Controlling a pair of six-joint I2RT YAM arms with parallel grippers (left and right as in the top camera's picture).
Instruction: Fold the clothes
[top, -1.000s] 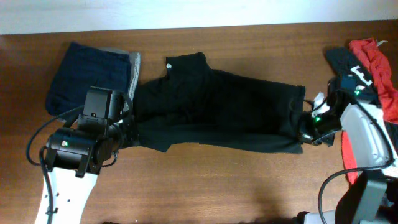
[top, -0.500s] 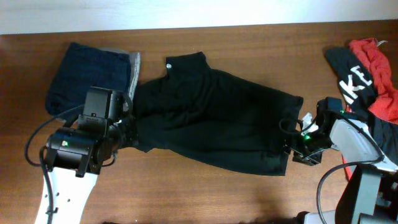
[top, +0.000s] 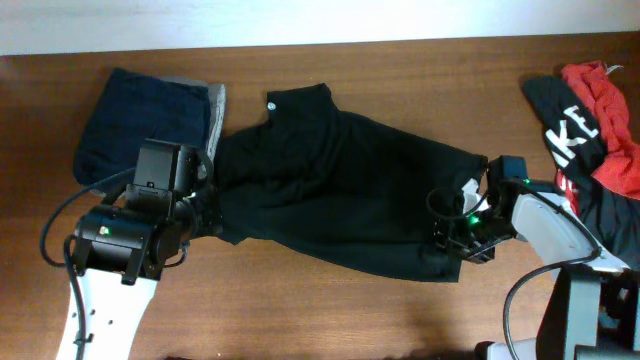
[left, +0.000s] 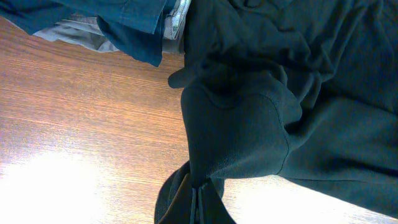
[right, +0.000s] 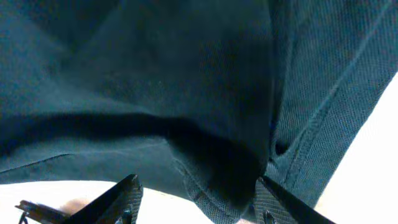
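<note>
Black shirt (top: 340, 190): lies crosswise over the middle of the wooden table (top: 330, 310), rumpled, with its collar toward the far edge and a small white round logo (top: 272, 98) at the collar.
Left gripper (left: 198, 202): closed on a pinch of the black shirt's left edge; the wrist view shows the cloth rising from the fingers in a rounded fold, lifted off the wood.
Right gripper (right: 196, 199): at the shirt's right hem, with that end lying spread out to the right. Its fingers stand somewhat apart with a thick fold of hem between them, and it is not yet clamped on that fold.
Navy garment (top: 145, 125): folded at the far left, just beside the shirt.
Grey garment (top: 216, 104): shows as a strip under the navy garment's right edge, touching the shirt.
Red garment (top: 608, 105): heaped at the far right edge of the table.
Black garment with white lettering (top: 565, 135): bunched against the red garment, apart from the shirt.
</note>
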